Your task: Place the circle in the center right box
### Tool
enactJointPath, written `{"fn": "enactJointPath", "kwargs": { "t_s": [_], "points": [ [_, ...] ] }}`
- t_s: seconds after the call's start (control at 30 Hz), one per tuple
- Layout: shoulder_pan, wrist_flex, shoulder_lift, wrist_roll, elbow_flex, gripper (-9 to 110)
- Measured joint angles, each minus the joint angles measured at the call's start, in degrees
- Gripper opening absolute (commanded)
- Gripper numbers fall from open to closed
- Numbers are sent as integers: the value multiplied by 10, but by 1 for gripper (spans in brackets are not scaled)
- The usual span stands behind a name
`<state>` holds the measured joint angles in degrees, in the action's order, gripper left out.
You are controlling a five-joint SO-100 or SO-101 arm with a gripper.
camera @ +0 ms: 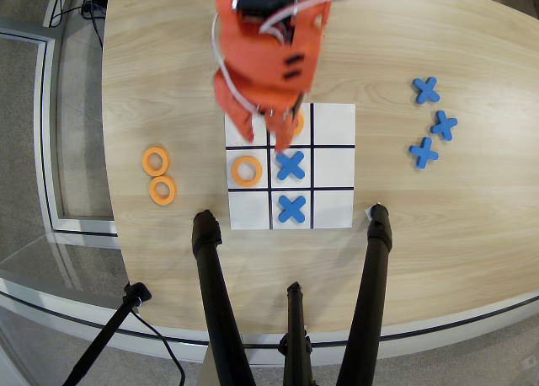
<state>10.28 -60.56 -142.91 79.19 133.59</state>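
An orange circle (pixel 247 171) lies flat in the center left box (pixel 262 184), the middle-row end cell on the left side of the paper grid (pixel 334 125) in the overhead view. My orange gripper (pixel 266 136) hangs above the grid's top row, just beyond that circle. Its fingers are spread, it is open and it holds nothing. A second orange ring (pixel 296 121) in the top-middle cell is partly hidden by the gripper. Blue crosses fill the centre cell (pixel 290 165) and the bottom-middle cell (pixel 291 207).
Two spare orange rings (pixel 155 160) (pixel 162 190) lie on the wooden table left of the grid. Three blue crosses (pixel 426 89) (pixel 444 125) (pixel 424 152) lie to its right. Black tripod legs (pixel 210 276) (pixel 375 260) stand at the near edge.
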Motion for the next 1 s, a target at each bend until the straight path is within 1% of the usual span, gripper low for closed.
{"fn": "enactJointPath", "kwargs": {
  "t_s": [0.17, 0.3, 0.43, 0.57, 0.67, 0.8, 0.93, 1.0],
  "points": [
    [-10, -76, -214, 48, 182, 10],
    [-67, -133, -375, 63, 325, 9],
    [-83, -175, -474, 64, 410, 1],
    [-69, -178, -488, 62, 445, 0],
    [-3, -172, -492, 78, 468, 0],
    [145, -169, -498, 97, 468, 0],
    [330, -168, -504, 98, 468, 0],
    [443, -168, -505, 101, 468, 0]
  ]
}}
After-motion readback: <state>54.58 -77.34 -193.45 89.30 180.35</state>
